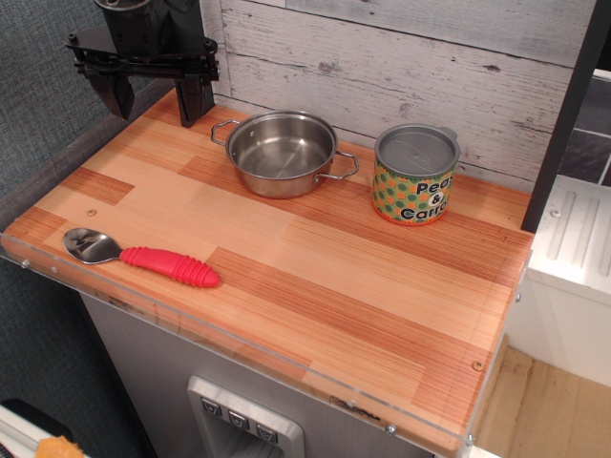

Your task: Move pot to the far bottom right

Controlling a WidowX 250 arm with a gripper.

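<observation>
The shiny metal pot [282, 153] sat at the back of the wooden bench [315, 286], close to the white plank wall [401, 67]. It stood the right way up and had nothing inside. It had two thin wire handles, one on each side.

Just to the right of the pot stood a tin can [414, 175] with a lid on top and green and orange dots on its label. The can and the pot were near each other but not touching.

A spoon [138, 256] with a red handle lay near the front left edge of the bench, well apart from the pot.

The black gripper [153, 95] hung up in the back left corner, above the bench. Its two fingers were spread apart and held nothing. It was to the left of the pot and not touching it
</observation>
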